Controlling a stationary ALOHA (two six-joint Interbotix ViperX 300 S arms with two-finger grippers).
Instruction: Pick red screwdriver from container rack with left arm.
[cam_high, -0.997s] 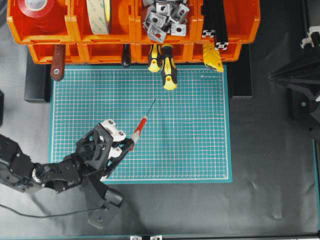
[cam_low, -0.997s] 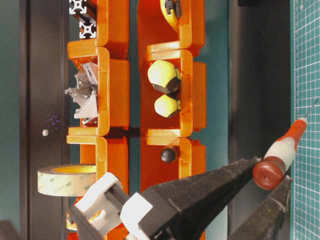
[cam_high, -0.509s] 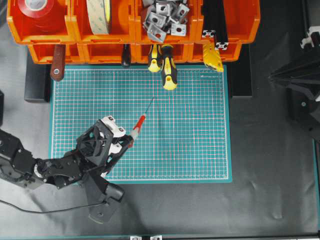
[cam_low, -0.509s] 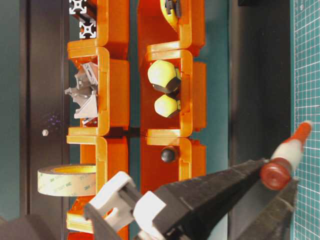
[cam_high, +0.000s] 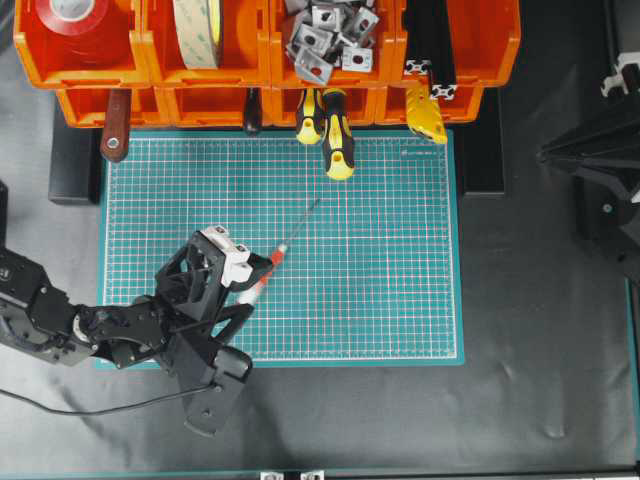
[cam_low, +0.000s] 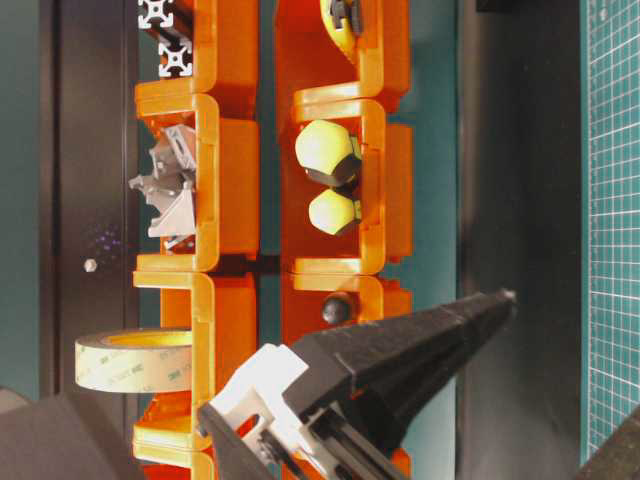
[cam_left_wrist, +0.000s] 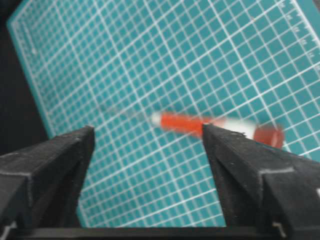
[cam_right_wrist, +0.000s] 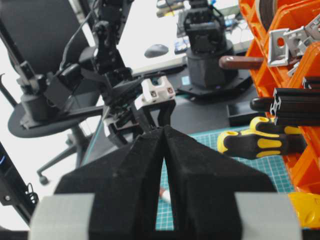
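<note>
The red screwdriver (cam_high: 264, 273) is on the green cutting mat (cam_high: 380, 280), its thin shaft pointing up-right toward the container rack (cam_high: 150, 75). My left gripper (cam_high: 246, 288) is open, its fingers spread to either side of the handle's end and not gripping it. In the left wrist view the screwdriver (cam_left_wrist: 192, 123) is blurred and crosses the gap beyond the wide-apart black fingers (cam_left_wrist: 60, 160). At table level only those fingers (cam_low: 420, 335) show in front of the rack (cam_low: 370, 150). My right gripper (cam_right_wrist: 165, 131) is shut and empty, parked at the right (cam_high: 560, 155).
Two yellow-and-black screwdrivers (cam_high: 336, 135) stick out of the lower bins onto the mat. A dark red-brown handle (cam_high: 115, 125) hangs at the left. The upper bins hold red tape (cam_high: 75, 20), a tape roll (cam_high: 198, 30), metal brackets (cam_high: 325, 35) and black profiles (cam_high: 430, 40).
The left jaws have opened wide and let go of the red screwdriver, which has dropped low over the mat. The left arm shifted slightly; the right arm stayed still.
</note>
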